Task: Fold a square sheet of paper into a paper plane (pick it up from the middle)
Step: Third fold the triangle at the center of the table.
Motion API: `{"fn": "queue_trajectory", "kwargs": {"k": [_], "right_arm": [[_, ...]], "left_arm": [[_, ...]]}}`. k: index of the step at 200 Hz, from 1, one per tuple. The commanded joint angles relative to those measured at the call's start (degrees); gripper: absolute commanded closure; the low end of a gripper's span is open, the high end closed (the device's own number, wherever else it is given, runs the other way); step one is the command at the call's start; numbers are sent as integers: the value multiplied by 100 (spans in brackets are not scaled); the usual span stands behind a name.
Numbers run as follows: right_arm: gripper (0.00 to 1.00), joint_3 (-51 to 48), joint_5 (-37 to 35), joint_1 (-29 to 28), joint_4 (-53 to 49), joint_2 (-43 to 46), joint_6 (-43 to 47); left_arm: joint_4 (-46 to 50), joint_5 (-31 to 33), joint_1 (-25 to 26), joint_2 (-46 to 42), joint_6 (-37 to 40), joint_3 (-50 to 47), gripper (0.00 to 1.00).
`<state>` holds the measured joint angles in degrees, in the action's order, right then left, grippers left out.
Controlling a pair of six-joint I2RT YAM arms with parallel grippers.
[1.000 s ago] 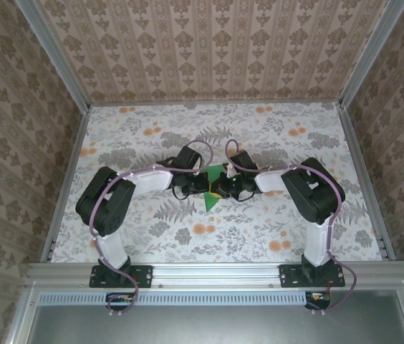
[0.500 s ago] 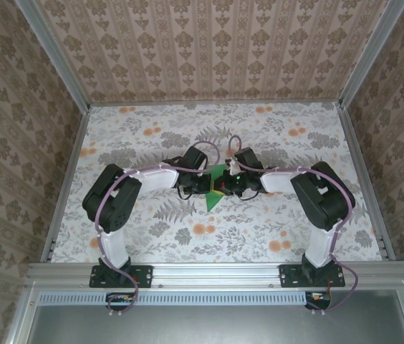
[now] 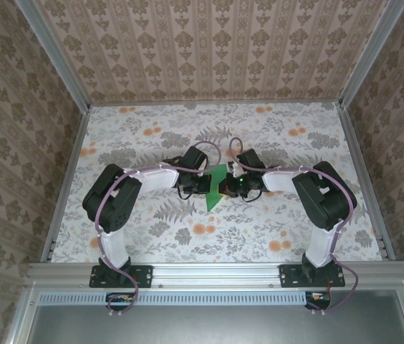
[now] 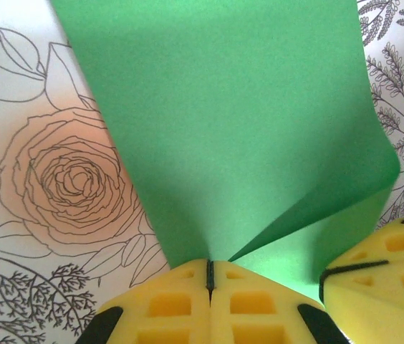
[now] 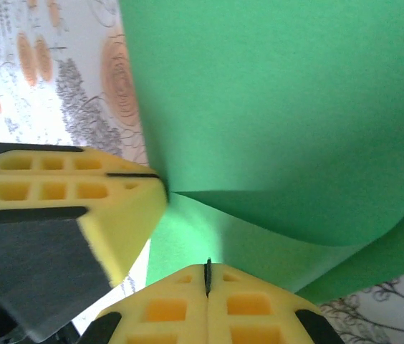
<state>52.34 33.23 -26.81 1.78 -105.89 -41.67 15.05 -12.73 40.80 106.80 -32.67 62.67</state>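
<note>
On the left, the left arm (image 3: 112, 201) bends from its base at the near edge and reaches in towards the middle of the flowered table (image 3: 152, 136). Its left gripper (image 3: 208, 188) points to the right. In the left wrist view its two yellow pads (image 4: 166, 304) are pressed flat together, with only a thin dark seam between them. The green sheet of paper (image 3: 213, 199) runs straight into that seam, so these jaws are closed on the paper.

The sheet is at the centre of the table, between the two grippers. From above it looks like a narrow green shape with one tip pointing to the near side and the other part going to the far side. It is not flat: close up it curves over, and a crease runs down to the place where the left pads pinch it. Whether its lower tip touches the table I cannot tell.

Just to the right, the right gripper (image 3: 225, 188) faces the left one, very near to it — the yellow tips almost meet. Its fingers (image 5: 166, 312) are also closed tight together, and the curled green edge goes in between them, so it holds the same sheet. Further right, the right arm (image 3: 324, 197) bends back to its base at the near edge.
</note>
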Motion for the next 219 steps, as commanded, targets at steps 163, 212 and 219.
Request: {"fn": "queue_trajectory", "kwargs": {"k": [163,212,219], "right_arm": [[100,-795,-1190,62,305,-147,-1616],[100,-825,-1196,61,304,-178,-1632],[100,-822,-1196,62,300,-174,-1632]], "left_arm": [[-658,-329,350,-1208,-1283,-623,90],[-984,-349,666,-885,-1708,-755,91],[-1018,-344,666,-826,-1753,-780,92]]}}
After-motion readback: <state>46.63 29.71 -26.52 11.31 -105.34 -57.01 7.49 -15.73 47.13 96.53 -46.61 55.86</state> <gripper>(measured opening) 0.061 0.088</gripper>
